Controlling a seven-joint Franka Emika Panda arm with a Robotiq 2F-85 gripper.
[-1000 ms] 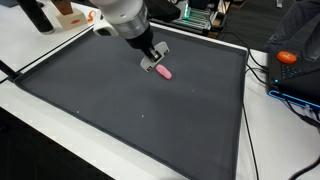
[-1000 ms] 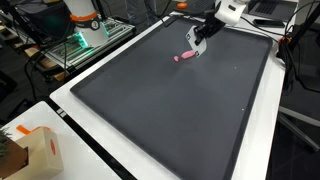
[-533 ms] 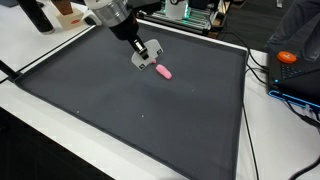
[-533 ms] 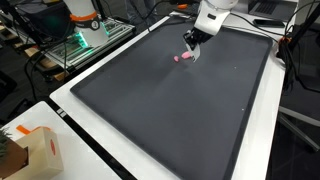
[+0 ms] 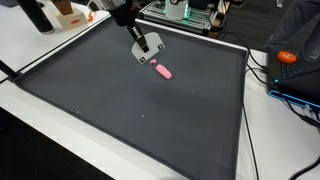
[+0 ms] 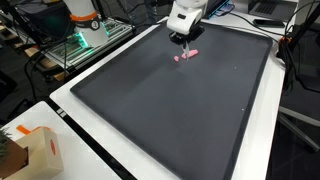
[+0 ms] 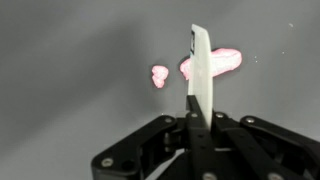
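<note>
Above the far part of the black mat (image 5: 120,120), the gripper (image 5: 146,51) hangs with its claw closed on a pale blade. The pink piece (image 5: 162,71) lies flat on the mat just beneath it. In the wrist view a small pink crumb (image 7: 159,75) sits on the mat just beside that piece.

**Arm:** single; brought in from the upper edge in both exterior views, with only the last links and the wrist shown.

**Wrist:** white housing, angled downward.

**Hand** (image 5: 150,48): black fingers on a dark body, directed downward and tilted in an exterior view. In an exterior view the hand (image 6: 183,41) is seen nearly vertical beneath the white wrist.

**Fingers** (image 7: 198,60): shown in the wrist view holding one narrow pale blade raised from the black linkage. The pads are closed on the blade.
</note>
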